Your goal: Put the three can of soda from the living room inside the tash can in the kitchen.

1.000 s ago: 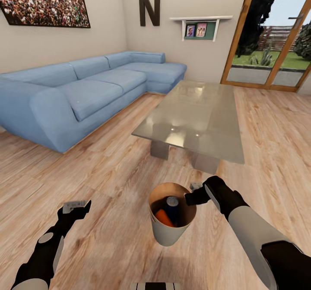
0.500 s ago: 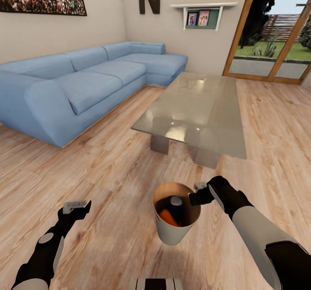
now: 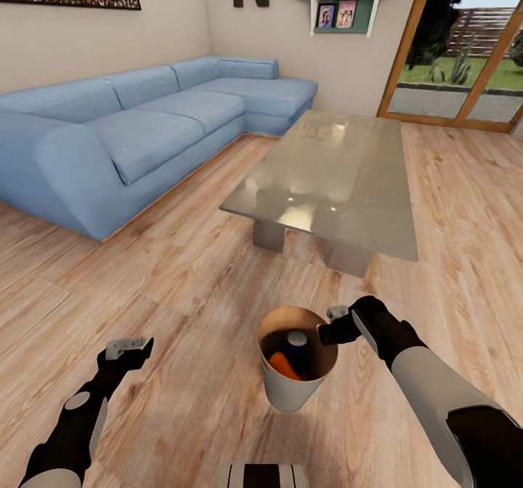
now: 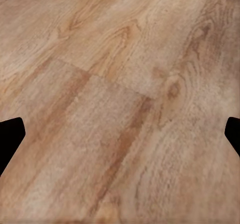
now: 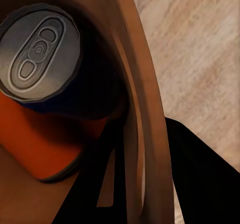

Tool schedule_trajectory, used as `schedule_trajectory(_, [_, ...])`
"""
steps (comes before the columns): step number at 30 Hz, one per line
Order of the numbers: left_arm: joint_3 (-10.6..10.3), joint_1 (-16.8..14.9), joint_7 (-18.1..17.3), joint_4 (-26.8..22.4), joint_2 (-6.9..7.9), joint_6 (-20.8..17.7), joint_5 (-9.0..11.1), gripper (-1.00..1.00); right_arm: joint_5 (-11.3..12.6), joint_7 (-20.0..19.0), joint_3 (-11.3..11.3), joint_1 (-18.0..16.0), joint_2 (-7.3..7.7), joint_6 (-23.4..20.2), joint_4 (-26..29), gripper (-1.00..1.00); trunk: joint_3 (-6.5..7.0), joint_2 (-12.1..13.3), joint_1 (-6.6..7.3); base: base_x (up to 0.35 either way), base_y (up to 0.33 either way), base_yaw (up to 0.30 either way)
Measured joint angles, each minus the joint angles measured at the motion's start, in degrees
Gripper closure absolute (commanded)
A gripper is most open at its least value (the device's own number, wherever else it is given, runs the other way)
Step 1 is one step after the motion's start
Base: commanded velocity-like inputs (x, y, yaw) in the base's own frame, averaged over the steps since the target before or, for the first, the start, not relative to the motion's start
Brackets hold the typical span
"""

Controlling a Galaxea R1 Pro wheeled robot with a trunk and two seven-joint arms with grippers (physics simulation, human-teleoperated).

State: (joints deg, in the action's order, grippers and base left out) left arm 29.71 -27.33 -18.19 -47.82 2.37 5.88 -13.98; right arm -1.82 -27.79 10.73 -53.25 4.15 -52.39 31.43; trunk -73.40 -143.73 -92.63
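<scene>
The pale grey trash can (image 3: 289, 395), copper-brown inside, hangs just above the wooden floor in front of me. My right gripper (image 3: 330, 324) is shut on its right rim, one finger inside and one outside. Inside it a dark blue soda can (image 3: 296, 343) stands with its silver top up, and an orange soda can (image 3: 282, 364) lies beside it. The right wrist view shows the blue can's top (image 5: 40, 51), the orange can (image 5: 45, 139) and the bin's rim (image 5: 145, 124) close up. A third can is not clearly seen. My left gripper (image 3: 127, 346) is open over bare floor (image 4: 120, 109).
The glass coffee table (image 3: 327, 183) stands just beyond the bin. A long light-blue corner sofa (image 3: 145, 132) runs along the left wall. Glass garden doors (image 3: 465, 59) are at the back right. Wooden floor lies on both sides of me.
The whole picture has shifted, with the wall letter and photo sliding upward, so the camera moved. Both arms and the held bin keep the same pose.
</scene>
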Motion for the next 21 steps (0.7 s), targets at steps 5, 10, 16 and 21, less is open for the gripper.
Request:
schedule_trajectory(5, [0.00, 0.00, 0.00, 0.00, 0.00, 0.01, 0.00, -1.00, -0.45, 0.01, 0.02, 0.01, 0.06, 0.09, 0.00, 1.00, -1.10, -0.06, -0.14, 0.000, 0.000, 0.000])
schedule_trajectory(10, [0.00, 0.00, 0.00, 0.00, 0.00, 0.01, 0.00, -1.00, -0.09, 0.00, -0.01, 0.01, 0.09, 0.02, 0.06, 1.00, -2.21, -0.13, -0.26, 0.000, 0.000, 0.000])
schedule_trajectory(16, [0.00, 0.00, 0.00, 0.00, 0.00, 0.01, 0.00, -1.00, -0.39, 0.02, 0.00, 0.06, 0.11, 0.09, 0.09, 1.00, -2.88, -0.17, -0.34, 0.000, 0.000, 0.000])
schedule_trajectory(21, [0.00, 0.00, -0.02, 0.00, 0.00, 0.01, 0.00, -1.00, -0.10, 0.01, -0.01, 0.08, 0.08, 0.05, 0.11, 1.00, -2.88, -0.17, -0.34, 0.000, 0.000, 0.000])
